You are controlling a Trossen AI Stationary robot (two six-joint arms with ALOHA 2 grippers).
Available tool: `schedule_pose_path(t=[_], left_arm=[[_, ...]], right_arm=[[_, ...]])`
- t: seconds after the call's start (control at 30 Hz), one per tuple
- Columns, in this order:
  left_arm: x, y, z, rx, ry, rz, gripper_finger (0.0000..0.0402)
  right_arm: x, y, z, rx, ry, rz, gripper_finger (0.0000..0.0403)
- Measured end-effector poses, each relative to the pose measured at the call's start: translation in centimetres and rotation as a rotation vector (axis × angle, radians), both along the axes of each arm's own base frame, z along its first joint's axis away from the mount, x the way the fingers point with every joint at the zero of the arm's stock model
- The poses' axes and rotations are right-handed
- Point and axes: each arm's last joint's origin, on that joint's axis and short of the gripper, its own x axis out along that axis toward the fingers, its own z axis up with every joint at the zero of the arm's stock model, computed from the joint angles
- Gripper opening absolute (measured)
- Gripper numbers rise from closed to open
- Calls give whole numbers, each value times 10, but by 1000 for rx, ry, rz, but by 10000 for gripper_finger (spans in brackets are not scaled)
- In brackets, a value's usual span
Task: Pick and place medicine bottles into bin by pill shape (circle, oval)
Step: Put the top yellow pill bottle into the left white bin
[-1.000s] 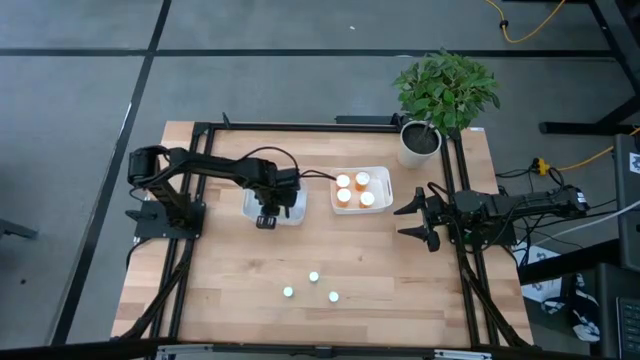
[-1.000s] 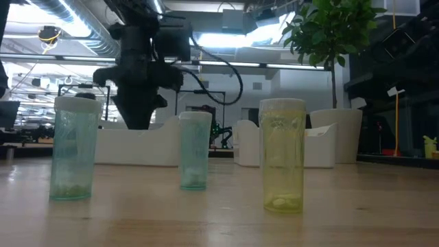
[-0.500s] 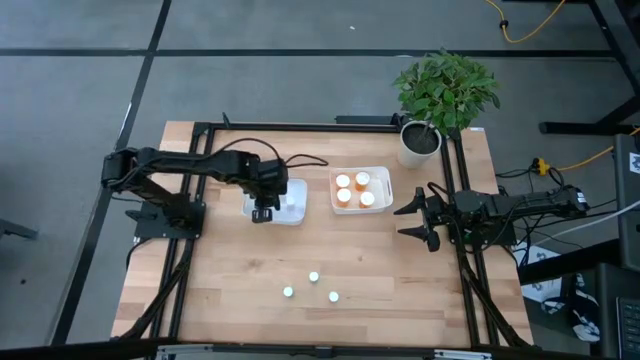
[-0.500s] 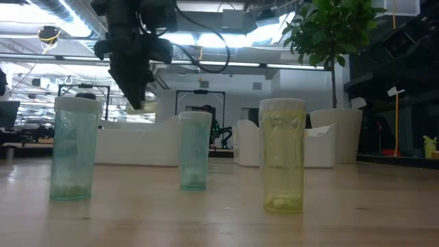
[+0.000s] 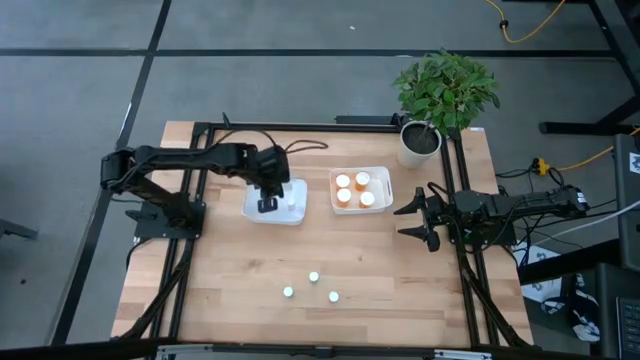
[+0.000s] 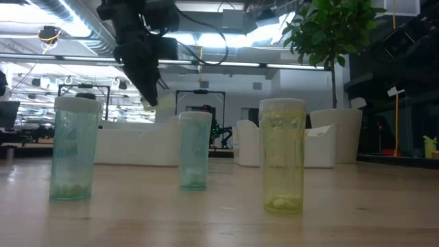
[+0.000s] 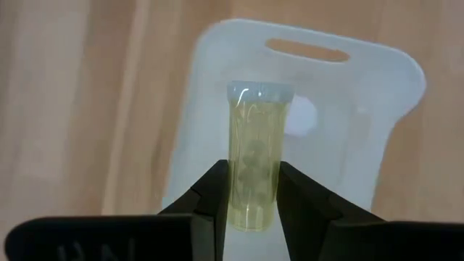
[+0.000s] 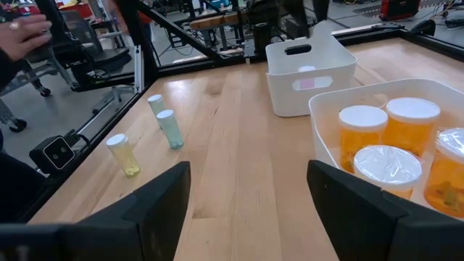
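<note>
Above the left white bin [image 7: 377, 94], your left gripper [image 7: 250, 199] clamps a pale yellow-green bottle [image 7: 255, 163]; your right gripper [image 5: 412, 218] waits spread by the table's right edge.

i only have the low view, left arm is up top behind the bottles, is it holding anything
Observer: Yes. The left pincer is shut on a pale yellow-green bottle, seen from its wrist camera.
Operator: where is it over
Observer: Above the left white bin, per the high view.
Operator: anything in that bin already
Observer: The wrist view shows one white cap in it, behind the held bottle.
Operator: and the right arm
Observer: The right pincer is open at the table's right edge, holding nothing; four orange bottles sit in the other bin.
</note>
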Motion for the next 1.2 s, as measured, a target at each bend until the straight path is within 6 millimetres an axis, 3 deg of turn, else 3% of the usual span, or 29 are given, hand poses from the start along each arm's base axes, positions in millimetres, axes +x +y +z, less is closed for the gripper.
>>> schedule_pose_path(t=[0.23, 0.47, 0.63, 0.87, 1.03, 1.2], left_arm=[[-9, 22, 31, 53, -254, 56, 86], [7, 16, 49, 46, -506, -4, 86], [14, 10, 42, 27, -579, -5, 86], [18, -3, 13, -72, -732, 31, 86], [14, -15, -9, -98, -794, 50, 86], [0, -9, -14, -4, -791, 164, 86]], right_arm=[[0, 0, 0, 0, 1, 0, 279], [0, 0, 0, 0, 1, 0, 279], [0, 0, 0, 0, 0, 0, 279], [0, 0, 0, 0, 1, 0, 279], [0, 0, 0, 0, 1, 0, 279], [0, 0, 0, 0, 1, 0, 279]])
